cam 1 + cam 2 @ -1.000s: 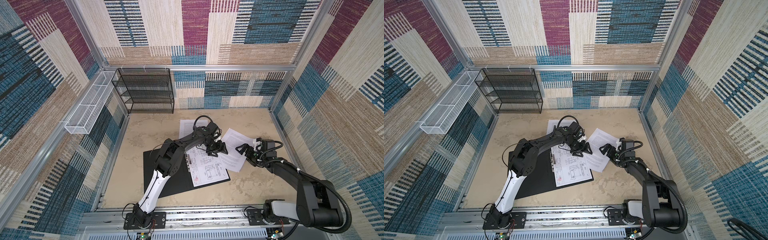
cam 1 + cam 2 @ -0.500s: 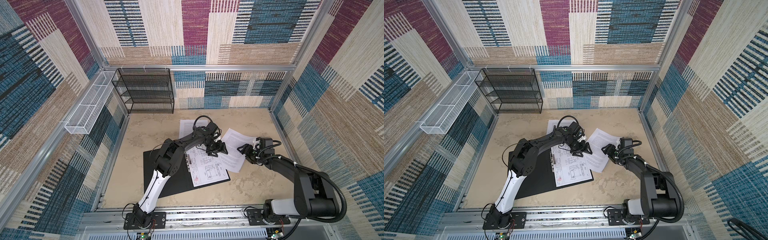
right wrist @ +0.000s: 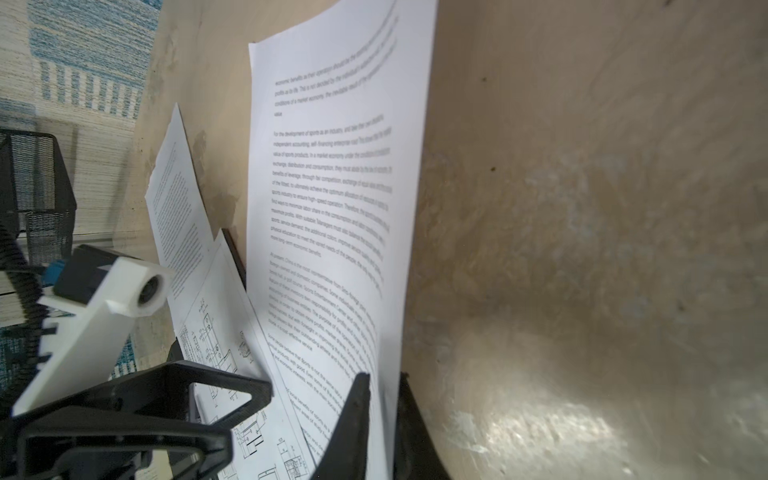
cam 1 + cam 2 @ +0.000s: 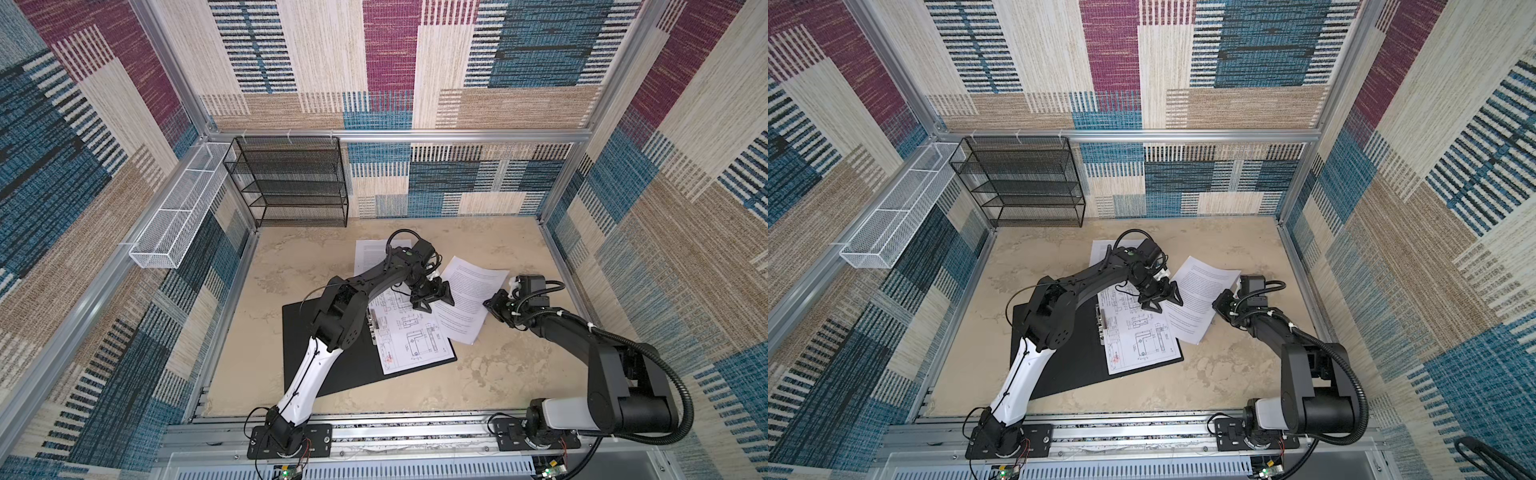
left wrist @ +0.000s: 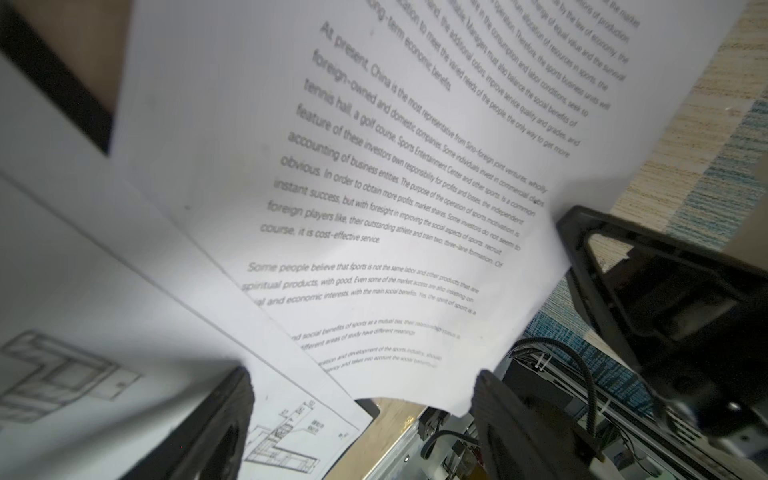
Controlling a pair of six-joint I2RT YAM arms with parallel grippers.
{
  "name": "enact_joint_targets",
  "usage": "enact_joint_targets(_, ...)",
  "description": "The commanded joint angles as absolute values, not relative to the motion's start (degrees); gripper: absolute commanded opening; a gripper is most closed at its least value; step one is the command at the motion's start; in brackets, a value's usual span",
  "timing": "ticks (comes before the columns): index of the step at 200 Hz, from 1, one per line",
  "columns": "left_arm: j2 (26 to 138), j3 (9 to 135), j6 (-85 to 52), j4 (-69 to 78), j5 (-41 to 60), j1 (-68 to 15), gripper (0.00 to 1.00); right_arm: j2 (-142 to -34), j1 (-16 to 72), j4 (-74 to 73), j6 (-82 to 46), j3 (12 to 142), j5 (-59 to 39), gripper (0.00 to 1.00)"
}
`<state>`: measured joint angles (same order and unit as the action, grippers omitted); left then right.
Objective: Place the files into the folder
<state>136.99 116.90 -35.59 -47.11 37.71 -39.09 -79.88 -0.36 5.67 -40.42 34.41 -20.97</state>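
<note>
The folder [image 4: 328, 353] [image 4: 1059, 365] lies open, black inside up, with a drawing sheet [image 4: 411, 340] [image 5: 104, 332] on its right half beside the metal clip [image 4: 372, 328]. A text sheet [image 4: 469, 299] [image 4: 1200, 299] [image 3: 340, 208] overlaps that drawing on the right, its right edge lifted off the table. My right gripper [image 4: 494, 305] [image 3: 382, 382] is shut on that edge. My left gripper [image 4: 432, 297] [image 5: 361, 415] hangs open above the overlap of the two sheets, holding nothing. Another text sheet [image 4: 370, 257] [image 3: 178, 208] lies behind, partly under the left arm.
A black wire-mesh rack [image 4: 291, 183] stands against the back wall at the left. A white mesh basket [image 4: 178, 216] hangs on the left wall. Bare beige table [image 4: 519, 374] lies to the right and in front of the folder.
My right gripper has moved in on the text sheet's right edge and shut on it. The left arm has stayed where it was, its jaws a little wider.
</note>
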Motion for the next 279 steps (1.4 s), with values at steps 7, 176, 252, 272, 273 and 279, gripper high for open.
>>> enact_joint_targets(7, 132.7, 118.0, -35.6, -48.4, 40.8, -38.6, 0.84, -80.3, -0.3, 3.8, -40.8, 33.6, -20.8, 0.1)
enact_joint_targets(176, 95.5, 65.6, -34.7, -43.7, 20.4, -14.9, 0.83, -69.6, 5.4, 18.3, -26.8, 52.8, -4.0, 0.04)
enact_joint_targets(252, 99.8, 65.1, -33.9, -43.3, 19.2, -12.4, 0.82, -72.3, 22.0, 23.3, -23.4, 67.3, -21.0, 0.0)
enact_joint_targets(272, 100.8, 65.3, -33.5, -43.7, 18.6, -12.1, 0.82, -70.4, 22.5, 23.2, -25.6, 67.3, -26.4, 0.04)
enact_joint_targets(273, 100.9, 65.3, -33.5, -43.8, 18.6, -12.2, 0.82, -70.3, 22.5, 23.1, -25.7, 67.2, -26.8, 0.04)
enact_joint_targets(279, 101.3, 65.5, -33.3, -44.1, 18.2, -12.2, 0.82, -70.0, 22.5, 22.9, -26.3, 66.3, -28.2, 0.06)
